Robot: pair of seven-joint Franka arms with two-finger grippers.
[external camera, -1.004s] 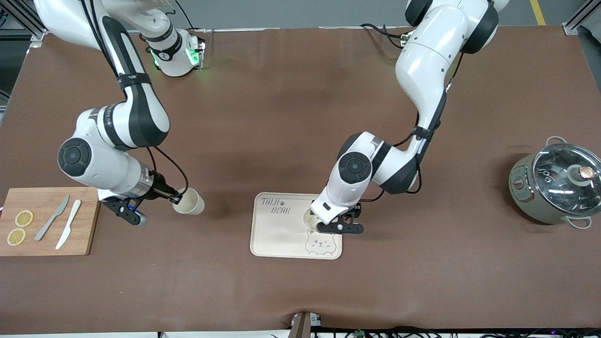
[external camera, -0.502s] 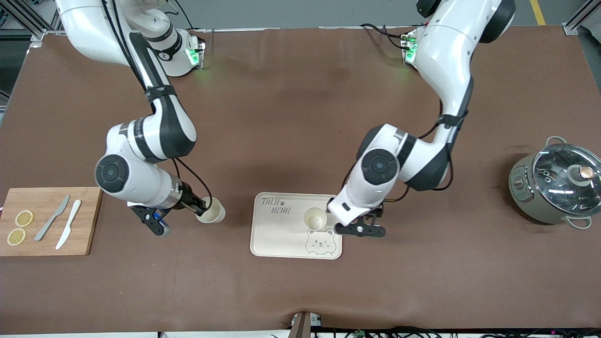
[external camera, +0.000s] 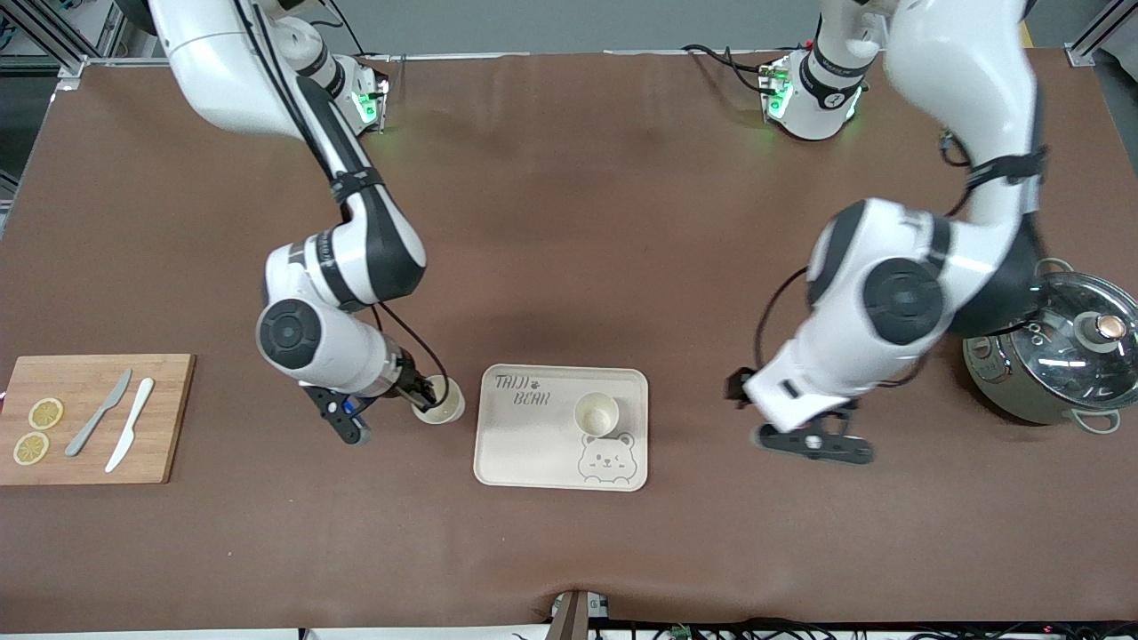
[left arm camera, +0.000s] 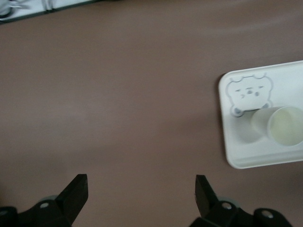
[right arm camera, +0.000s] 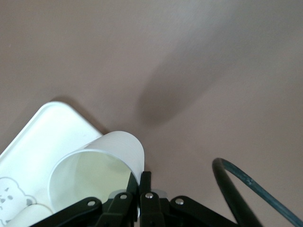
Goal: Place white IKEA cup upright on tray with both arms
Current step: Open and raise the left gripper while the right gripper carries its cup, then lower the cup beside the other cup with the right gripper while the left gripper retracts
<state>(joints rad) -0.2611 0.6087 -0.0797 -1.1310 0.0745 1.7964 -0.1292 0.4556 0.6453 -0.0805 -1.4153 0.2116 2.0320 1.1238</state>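
Note:
A cream-white tray with a bear face lies near the table's middle. One white cup stands upright on it, mouth up, touched by nothing. My right gripper is shut on the rim of a second white cup, which hangs over the table just beside the tray's edge at the right arm's end. In the right wrist view the gripper pinches the wall of that cup next to the tray. My left gripper hangs open and empty over bare table between tray and pot. The left wrist view shows this gripper apart from the tray and its cup.
A wooden cutting board with two knives and lemon slices lies at the right arm's end. A grey pot with a glass lid stands at the left arm's end, close beside the left arm's elbow.
The right arm has carried its cup from near the cutting board up to the tray's edge. The left gripper has drawn away from the cup on the tray toward the pot.

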